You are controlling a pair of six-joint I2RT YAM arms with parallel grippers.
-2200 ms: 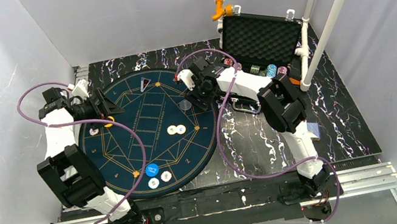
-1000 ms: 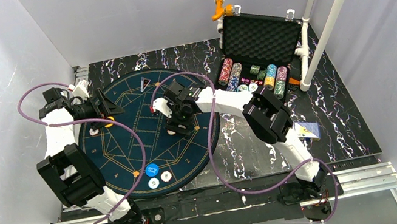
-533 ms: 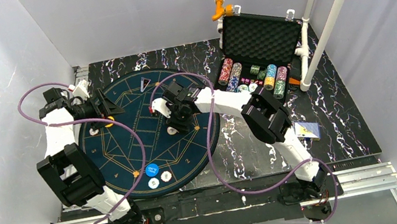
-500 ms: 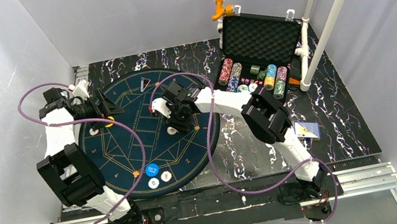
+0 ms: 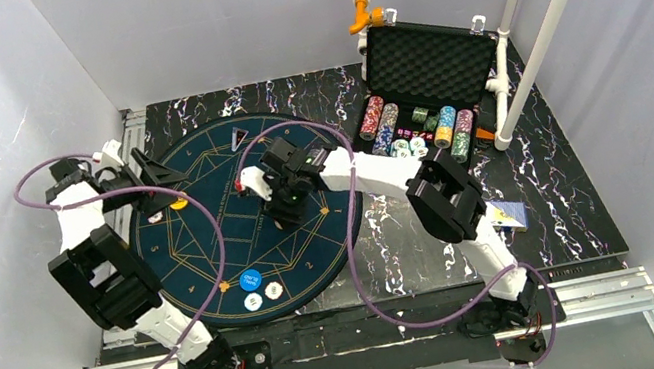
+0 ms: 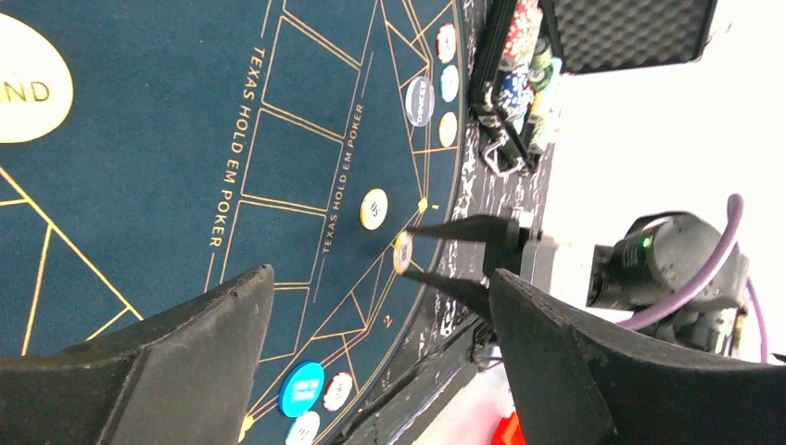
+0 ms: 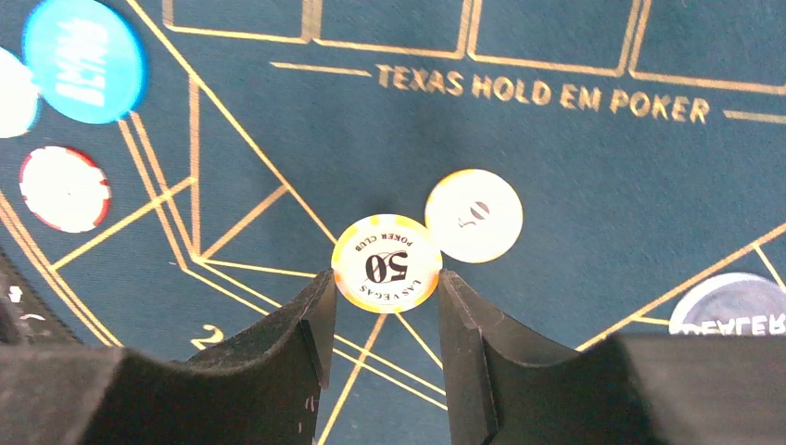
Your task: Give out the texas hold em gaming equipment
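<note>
My right gripper (image 5: pixel 281 211) is over the middle of the round mat (image 5: pixel 207 216), shut on an orange-and-white "50" poker chip (image 7: pixel 386 263) that it pinches by the edge. A second pale chip (image 7: pixel 474 215) lies on the mat apart from it. The left wrist view shows the same chip (image 6: pixel 402 252) between the right fingertips. My left gripper (image 5: pixel 146 171) is open wide and empty at the mat's left edge, near a yellow button disc (image 5: pixel 179 204). A blue disc (image 5: pixel 250 280) and two white chips (image 5: pixel 263 296) lie at the mat's near edge.
The open black case (image 5: pixel 429 65) stands at the back right with rows of chips (image 5: pixel 415 128) inside it. A dealer button (image 7: pixel 741 306) lies on the mat's right side. Playing cards (image 5: pixel 508 211) lie by the right arm. A white pole (image 5: pixel 521 39) leans beside the case.
My right gripper came from the mat's right side to the mat's middle, lowered onto the two chips and closed on one. My left arm has swung back to the left, its fingertips still over the mat's edge.
</note>
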